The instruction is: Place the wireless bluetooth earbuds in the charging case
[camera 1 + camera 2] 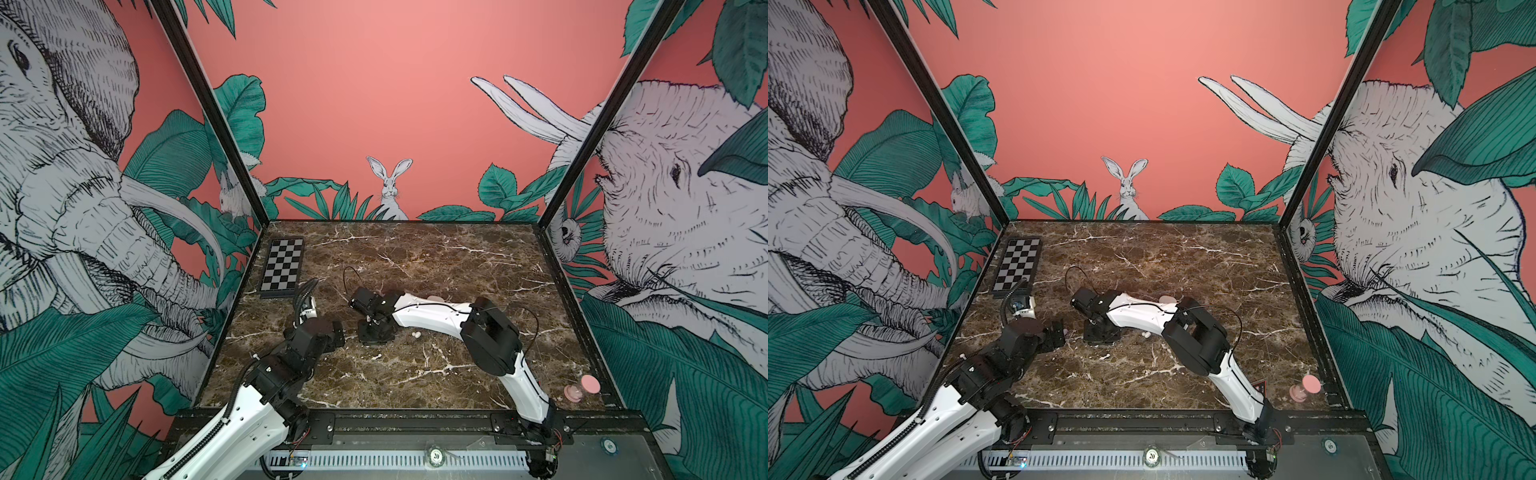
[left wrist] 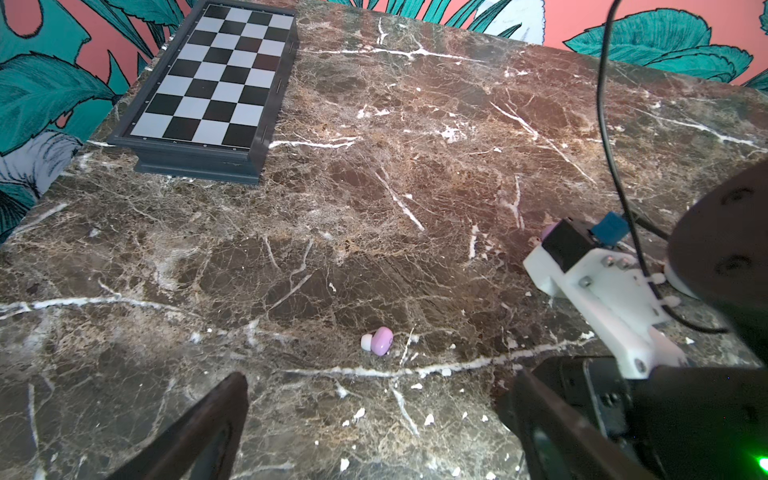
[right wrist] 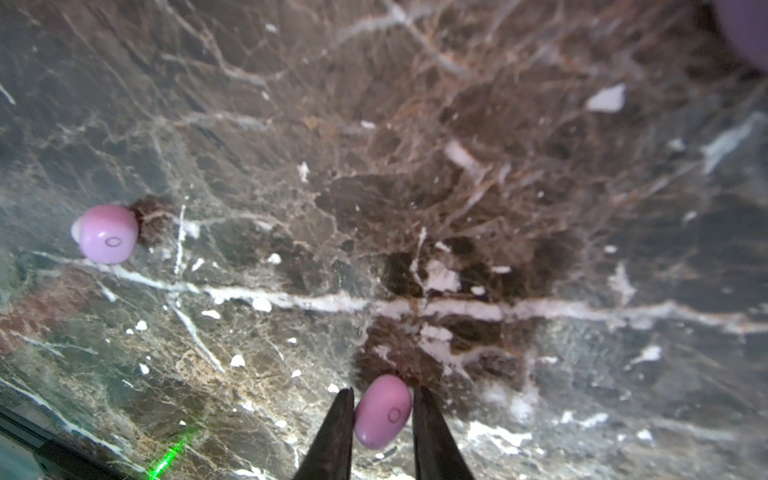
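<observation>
A lilac earbud [image 3: 382,411] sits between the dark fingers of my right gripper [image 3: 383,391], which is shut on it just over the marble. A second lilac earbud [image 3: 106,235] with a white tip lies loose nearby; in the left wrist view this earbud [image 2: 378,340] lies ahead of my left gripper [image 2: 382,415], which is wide open and holds nothing. In both top views a white earbud pair [image 1: 415,335] rests beside the right arm. A pale rounded charging case [image 1: 435,298] peeks out behind that arm. A blurred lilac shape [image 3: 748,29] fills one corner of the right wrist view.
A folded chessboard [image 1: 282,266] lies at the back left of the marble table [image 1: 415,257]. A pink hourglass-shaped object [image 1: 582,388] stands at the front right corner. The two grippers [image 1: 337,332] [image 1: 374,332] are close together at mid-table. Patterned walls enclose three sides.
</observation>
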